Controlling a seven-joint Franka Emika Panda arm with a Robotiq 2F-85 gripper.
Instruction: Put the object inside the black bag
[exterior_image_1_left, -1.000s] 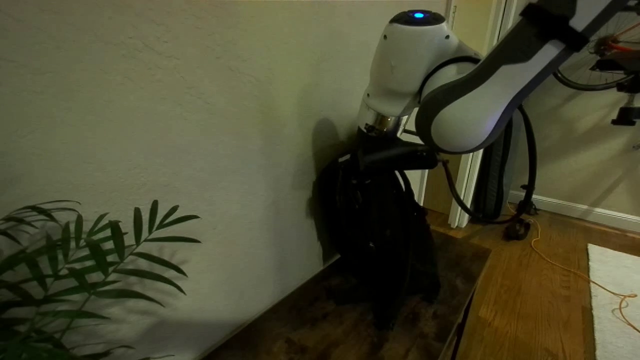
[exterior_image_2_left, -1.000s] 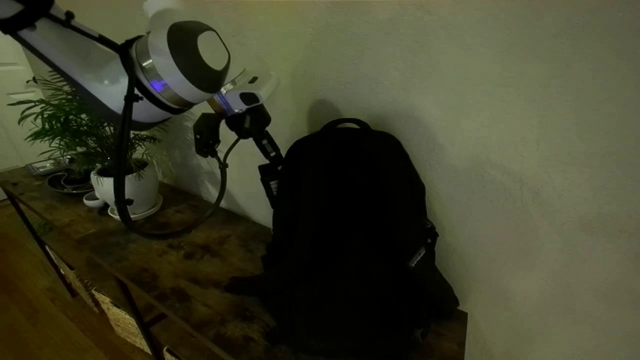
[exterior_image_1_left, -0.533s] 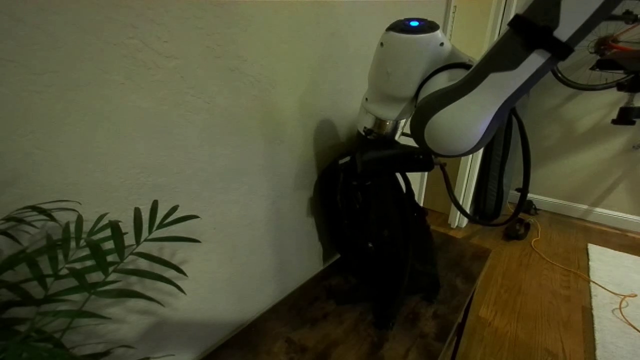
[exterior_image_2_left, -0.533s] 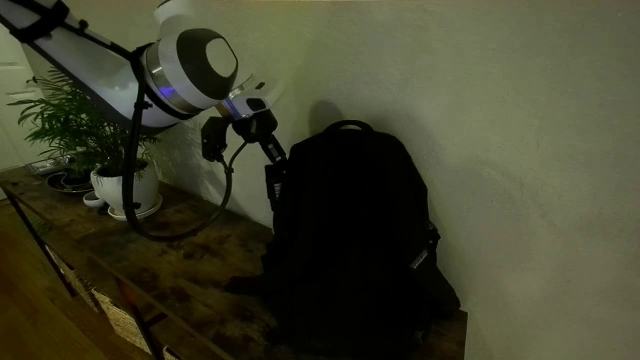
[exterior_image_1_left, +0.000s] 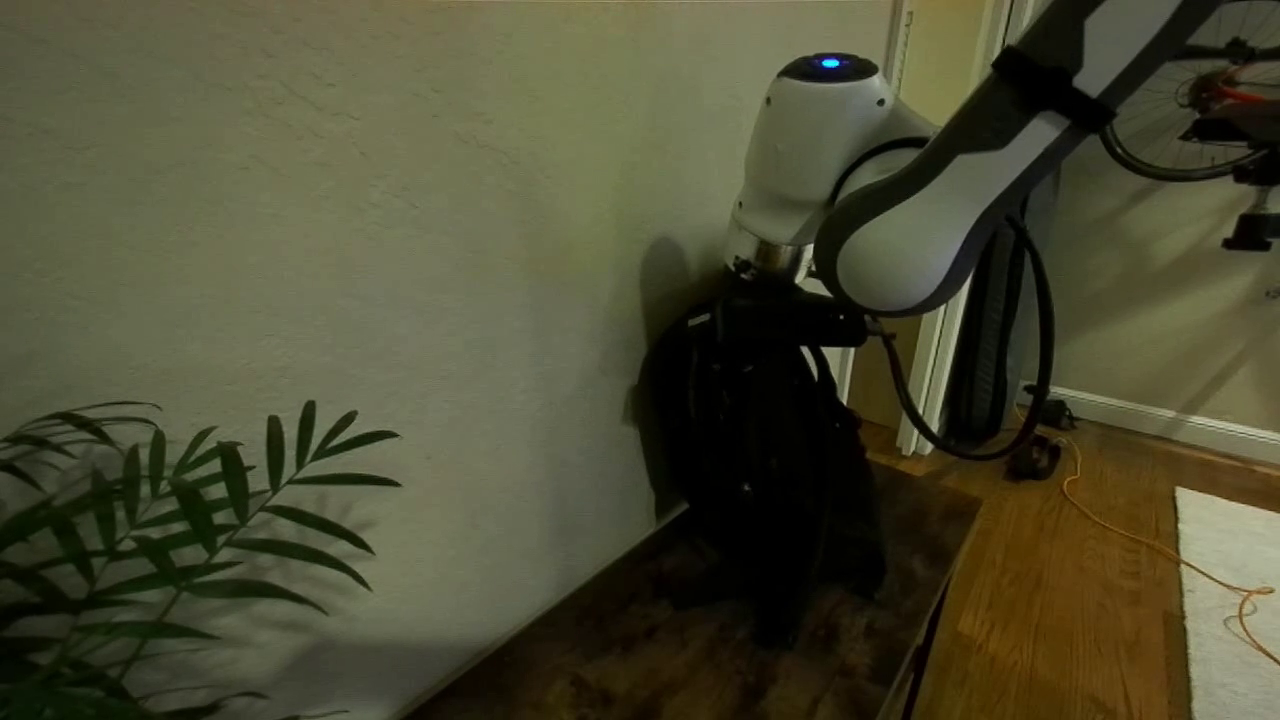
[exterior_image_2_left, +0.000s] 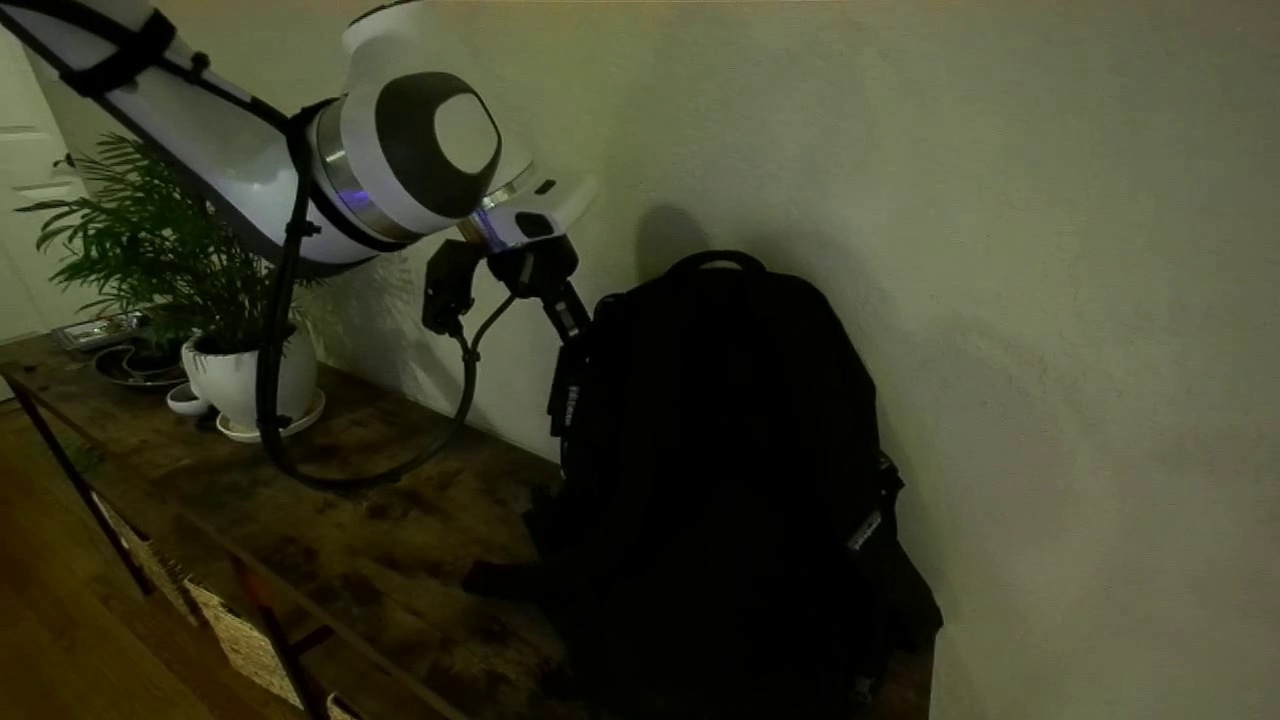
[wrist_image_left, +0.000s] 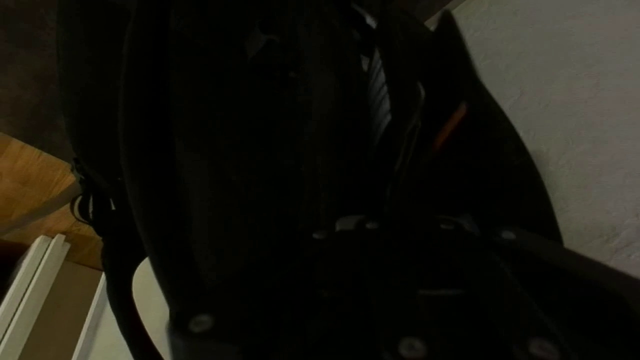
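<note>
Since 1 s ago arm (exterior_image_2_left: 220, 150) is lower & further across; black bag (exterior_image_2_left: 730, 470) nudged too. L to R, rel. to bag in an exterior view: potted plant (exterior_image_2_left: 150, 250) well off left, same bench (exterior_image_2_left: 380, 545); end effector (exterior_image_2_left: 568, 340) at bag's upper left edge, tips hidden, can't tell if spread, pressed together or pinching. Dark labelled piece (exterior_image_2_left: 566, 395) just below it, by bag's left edge, may be obj., can't confirm. If so, prob. light, stiff; grip flat sides. Bag prob. soft, will give; hold by top loop (exterior_image_2_left: 715, 256).
</note>
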